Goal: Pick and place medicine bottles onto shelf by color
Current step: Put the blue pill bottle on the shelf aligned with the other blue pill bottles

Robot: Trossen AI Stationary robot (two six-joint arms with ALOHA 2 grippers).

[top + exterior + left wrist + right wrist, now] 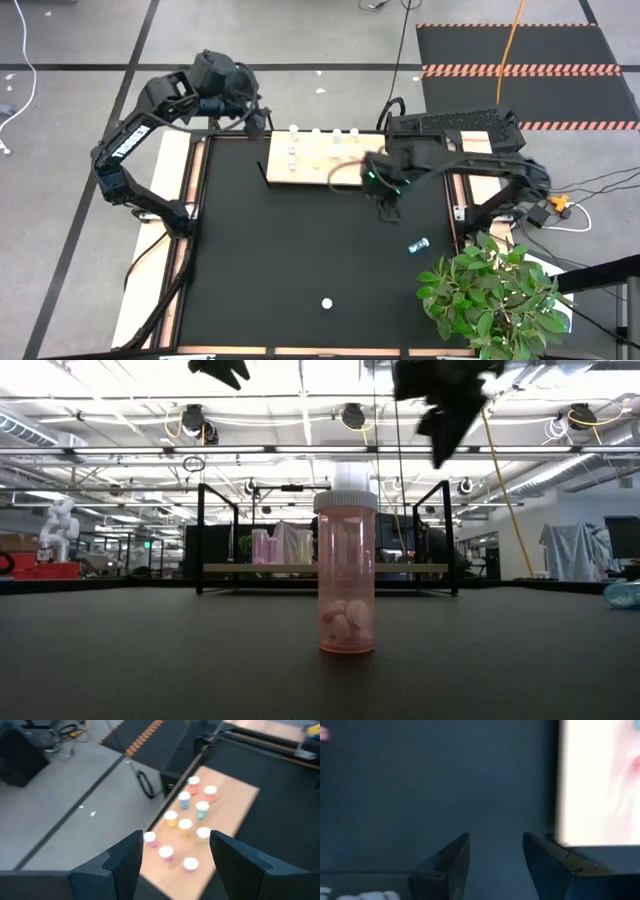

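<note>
The light-wood shelf [325, 158] lies at the table's far middle, and several small white-capped bottles [185, 812] stand on it. A pink bottle [346, 575] stands upright on its base near the table's near edge [326, 303]. A teal bottle [418, 245] lies on its side toward the right. My right gripper [388, 208] hangs open and empty over the bare table, just off the shelf's right end [595, 780]. My left gripper [258, 122] is open and empty above the shelf's far left corner.
A green plant [495, 295] overhangs the table's near right corner. The shelf's black brackets [200, 540] stand up at its ends. Bare black tabletop [300, 240] lies between the shelf and the pink bottle.
</note>
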